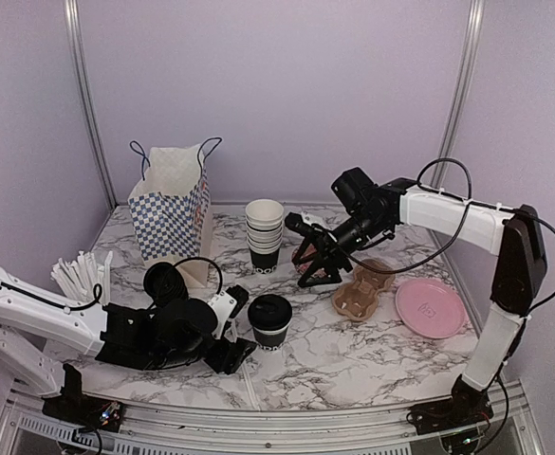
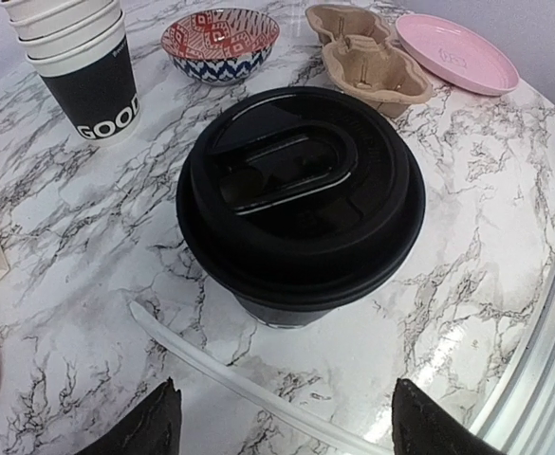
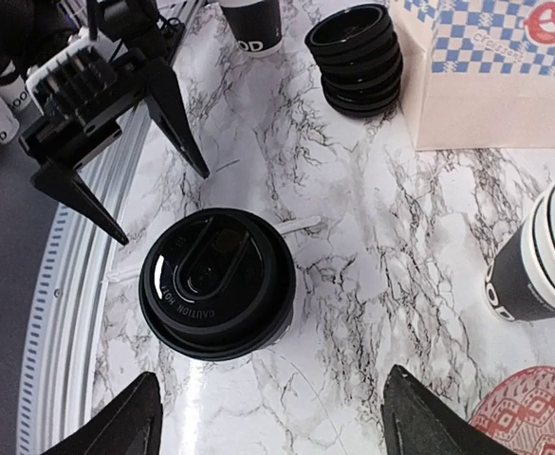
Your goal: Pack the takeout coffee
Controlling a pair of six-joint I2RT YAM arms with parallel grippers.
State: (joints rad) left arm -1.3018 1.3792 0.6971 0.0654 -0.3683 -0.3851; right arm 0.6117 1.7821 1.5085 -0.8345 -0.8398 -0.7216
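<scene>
Small black lidded paper coffee cup [image 1: 270, 322] stands upright on white marble table [image 1: 353, 355] near the front edge, not gripped.
Left gripper [image 2: 286, 417] low, just beside cup, jaws wide apart, empty. Right gripper [image 1: 315, 263] raised behind cup, jaws spread wide, empty. Blue-checkered paper bag [image 1: 171, 204] well apart, back left.

Cup stack [image 2: 78, 66] cropped; takeout coffee [image 2: 301, 190] sides hidden.
</scene>
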